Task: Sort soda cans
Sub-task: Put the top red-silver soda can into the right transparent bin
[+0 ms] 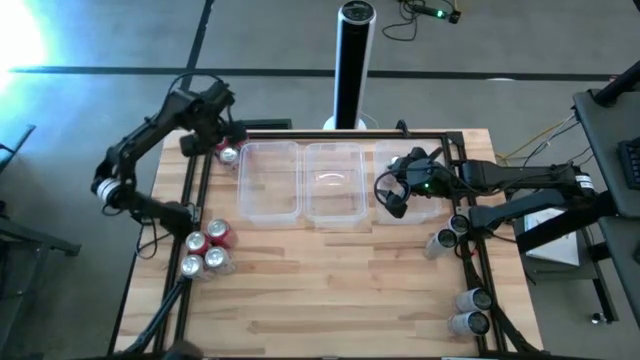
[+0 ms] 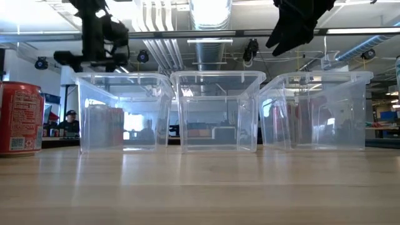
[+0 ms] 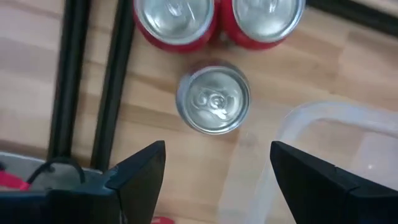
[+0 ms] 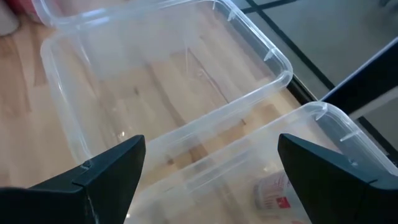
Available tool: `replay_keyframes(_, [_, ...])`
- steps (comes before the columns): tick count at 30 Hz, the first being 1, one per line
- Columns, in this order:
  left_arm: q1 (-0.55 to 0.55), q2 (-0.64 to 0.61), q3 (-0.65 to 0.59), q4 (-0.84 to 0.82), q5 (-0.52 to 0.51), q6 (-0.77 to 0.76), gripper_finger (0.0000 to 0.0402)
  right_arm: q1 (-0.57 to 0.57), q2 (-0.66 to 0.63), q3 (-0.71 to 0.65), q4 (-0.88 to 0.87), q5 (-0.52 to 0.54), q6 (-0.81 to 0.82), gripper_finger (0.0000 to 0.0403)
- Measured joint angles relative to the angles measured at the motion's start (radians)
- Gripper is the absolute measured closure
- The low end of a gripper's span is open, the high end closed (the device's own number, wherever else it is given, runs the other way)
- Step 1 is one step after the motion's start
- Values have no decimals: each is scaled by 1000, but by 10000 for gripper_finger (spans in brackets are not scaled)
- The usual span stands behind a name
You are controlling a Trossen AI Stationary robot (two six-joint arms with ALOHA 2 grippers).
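On my far left, the left hand (image 1: 222,128) hangs over the back left corner of the bench (image 1: 330,290), its fingers spread wide with nothing between them. Through its wrist camera I see a silver-topped can (image 3: 213,100) standing upright on the wood just ahead of the fingertips, two red cans (image 3: 176,22) side by side just behind it, and the rounded corner of a clear tub at the edge. From above, that corner shows a can (image 1: 229,154) just outside the left tub (image 1: 270,182).

Nearer the front along the left edge, I count a cluster of two red and two silver cans (image 1: 207,249) standing upright and touching one another. At bench level, one red can (image 2: 20,119) stands at the left, apart from the tubs.

Three clear tubs sit in a row across the back middle of the bench: the left one, the middle tub (image 1: 334,182), and the right tub (image 1: 415,190). The right hand (image 1: 392,190) hovers above the right tub, over the wall next to the middle tub, fingers spread and holding nothing. Its wrist camera looks down into two tubs, and a pale can (image 4: 275,191) with a red mark lies on its side in the nearer one.

On the right edge of the bench, two cans (image 1: 447,236) stand together, and closer to the front two silver-grey cans (image 1: 471,311) lie near the corner.
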Motion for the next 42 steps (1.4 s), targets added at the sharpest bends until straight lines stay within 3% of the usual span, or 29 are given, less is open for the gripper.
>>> replay_keyframes(9, [56, 120, -18, 31, -5, 12, 127, 0, 3, 0, -13, 0, -44, 42])
replay_keyframes(22, [67, 181, -4, 43, -5, -14, 127, 0, 3, 0, -31, 0, -90, 42])
replay_keyframes(30, [67, 184, 89, 3, -20, 1, 127, 0, 3, 0, -44, 0, -92, 42])
replay_keyframes(38, [44, 209, 195, -38, -188, 3, 127, 0, 3, 0, -44, 0, -92, 42])
replay_keyframes(42, [38, 230, 221, -74, -133, -31, 127, 0, 3, 0, -45, 0, -92, 42])
